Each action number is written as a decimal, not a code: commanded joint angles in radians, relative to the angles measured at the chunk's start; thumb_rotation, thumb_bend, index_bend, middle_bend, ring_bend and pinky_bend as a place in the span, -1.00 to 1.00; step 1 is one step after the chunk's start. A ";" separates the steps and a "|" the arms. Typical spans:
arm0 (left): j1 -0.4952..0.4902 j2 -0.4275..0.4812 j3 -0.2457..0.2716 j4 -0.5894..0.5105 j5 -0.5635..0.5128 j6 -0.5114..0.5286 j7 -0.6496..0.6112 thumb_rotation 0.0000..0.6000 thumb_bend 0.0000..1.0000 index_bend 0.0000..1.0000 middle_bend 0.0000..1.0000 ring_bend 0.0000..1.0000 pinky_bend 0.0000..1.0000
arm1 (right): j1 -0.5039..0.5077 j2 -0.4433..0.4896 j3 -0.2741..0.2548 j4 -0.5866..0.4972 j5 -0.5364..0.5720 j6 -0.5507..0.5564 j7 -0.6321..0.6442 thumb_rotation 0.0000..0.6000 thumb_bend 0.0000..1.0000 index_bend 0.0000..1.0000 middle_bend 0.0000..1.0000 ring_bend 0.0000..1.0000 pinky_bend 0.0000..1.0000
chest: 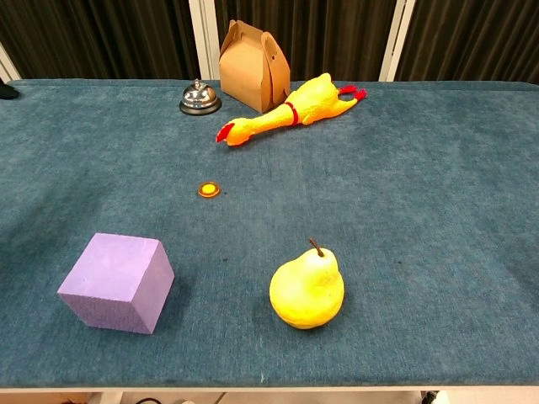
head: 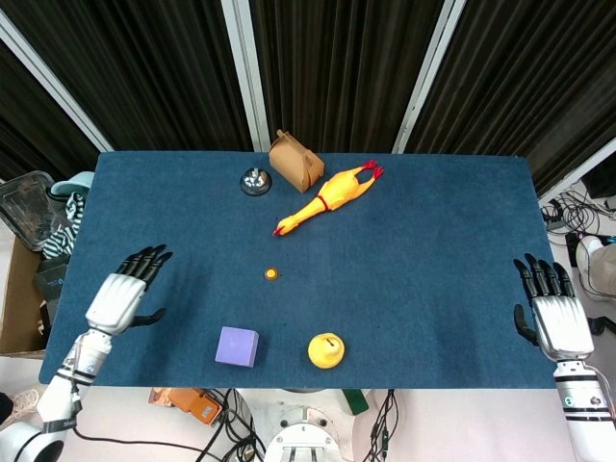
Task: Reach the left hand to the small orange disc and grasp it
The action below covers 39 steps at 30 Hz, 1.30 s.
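The small orange disc (head: 271,274) (chest: 208,190) lies flat on the blue table (head: 414,250), near its middle. My left hand (head: 125,294) is moving near the table's left edge, well to the left of the disc, with its fingers spread and nothing in it. My right hand (head: 553,308) sits at the far right edge, fingers apart and empty. Only a left fingertip shows in the chest view.
A purple cube (head: 237,346) (chest: 118,283) and a yellow pear (head: 326,350) (chest: 307,289) stand near the front edge. A rubber chicken (head: 327,197) (chest: 286,112), a brown paper box (head: 295,161) (chest: 253,66) and a call bell (head: 255,180) (chest: 200,98) lie at the back.
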 commanded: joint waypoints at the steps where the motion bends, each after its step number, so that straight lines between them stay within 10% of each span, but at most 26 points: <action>1: -0.058 -0.052 -0.018 -0.007 -0.003 -0.061 0.022 1.00 -0.66 -0.82 -1.00 -1.00 -0.75 | -0.001 0.000 0.001 0.000 0.003 0.001 0.001 1.00 0.39 -1.00 -0.93 -0.79 -0.85; 39: -0.384 -0.350 -0.100 0.247 -0.183 -0.367 0.092 1.00 -0.62 -0.38 -1.00 -1.00 -0.75 | 0.007 -0.006 0.007 0.008 0.020 -0.014 0.003 1.00 0.39 -1.00 -0.93 -0.79 -0.85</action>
